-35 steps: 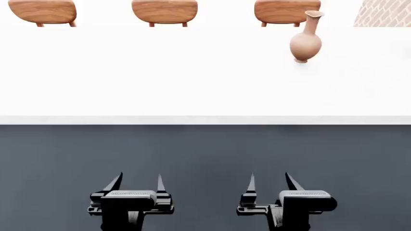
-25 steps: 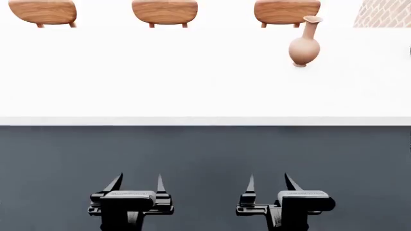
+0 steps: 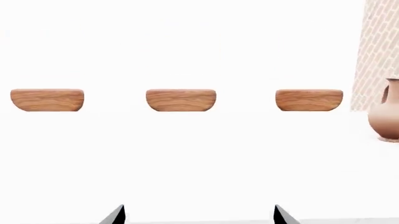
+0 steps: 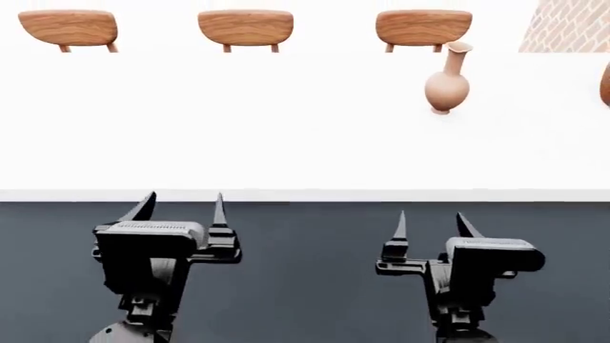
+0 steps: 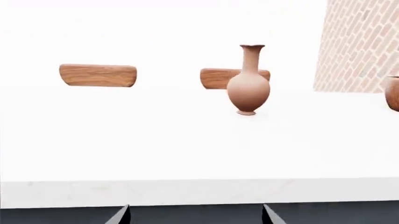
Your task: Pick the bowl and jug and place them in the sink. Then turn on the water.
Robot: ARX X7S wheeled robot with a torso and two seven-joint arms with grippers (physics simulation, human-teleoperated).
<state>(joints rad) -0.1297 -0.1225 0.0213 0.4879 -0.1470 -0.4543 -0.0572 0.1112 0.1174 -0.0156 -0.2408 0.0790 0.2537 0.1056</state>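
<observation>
Both arms have risen toward the desk's (image 4: 286,143) near edge; the left gripper (image 4: 181,207) and right gripper (image 4: 431,225) gape wide, empty. The jug (image 4: 446,84) stands upright near the far edge, the bowl (image 4: 605,84) just entering view to its right, so the approach has only begun.

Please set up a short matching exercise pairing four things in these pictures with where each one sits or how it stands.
Things:
1. jug
2. bowl
3. left claw
4. chair backs

Descriptions:
A. open, empty, short of the counter
B. upright on the white counter
C. cut off at the head view's right edge
D. three in a row beyond the counter

Pairs: 1-B, 2-C, 3-A, 4-D
</observation>
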